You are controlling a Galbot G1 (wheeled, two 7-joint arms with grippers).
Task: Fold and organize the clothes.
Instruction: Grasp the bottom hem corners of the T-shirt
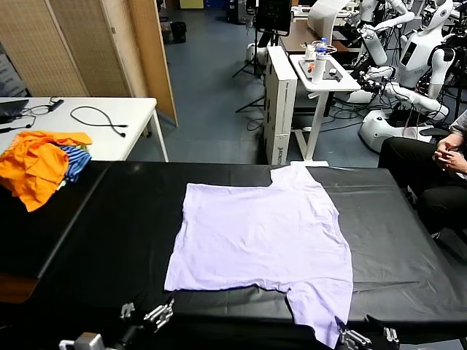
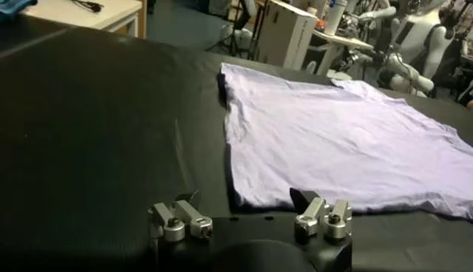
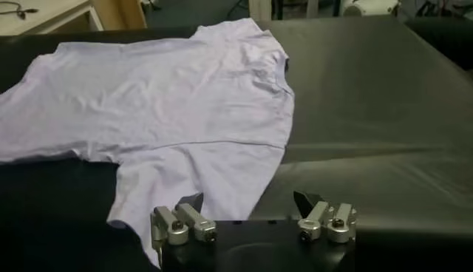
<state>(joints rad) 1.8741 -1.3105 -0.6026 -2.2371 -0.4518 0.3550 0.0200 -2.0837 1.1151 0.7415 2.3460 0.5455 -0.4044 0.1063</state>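
**One T-shirt flat, both grippers low and empty**

One lavender T-shirt (image 1: 263,237) lies spread on the black tabletop (image 1: 109,226). The left gripper (image 2: 251,222) has its fingers (image 2: 181,219) apart, just short of the shirt's hem edge. The right gripper (image 3: 253,222), fingers also apart, sits over the near sleeve, gripping nothing.

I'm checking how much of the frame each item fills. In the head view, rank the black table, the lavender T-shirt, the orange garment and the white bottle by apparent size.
1. Black table
2. T-shirt
3. Orange garment
4. White bottle, though it stands much farther back, so it looks smaller than it is.
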